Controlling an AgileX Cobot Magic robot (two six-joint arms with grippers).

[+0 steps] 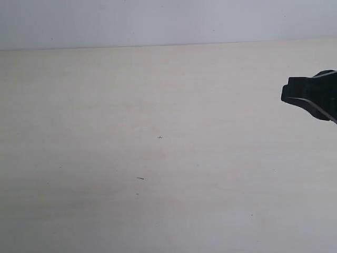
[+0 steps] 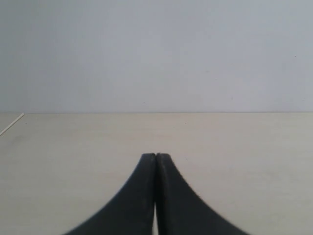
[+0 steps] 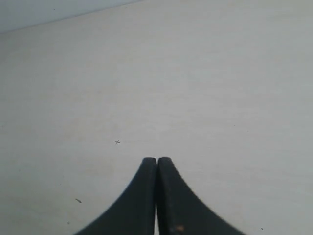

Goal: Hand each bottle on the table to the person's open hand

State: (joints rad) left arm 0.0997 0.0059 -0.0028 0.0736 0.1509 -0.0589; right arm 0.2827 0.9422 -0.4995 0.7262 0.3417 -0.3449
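Pale counter [image 1: 158, 158], grey wall [image 1: 158, 21] behind. We see right pincer [image 3: 157, 159] pressed together, cut off at exterior-view edge. Left pincer [image 2: 156, 155] likewise pressed together.

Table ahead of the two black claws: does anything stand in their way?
Nothing visible does. Ahead of the left gripper and right gripper, the table shows only tiny specks; no bottle or hand is in view.
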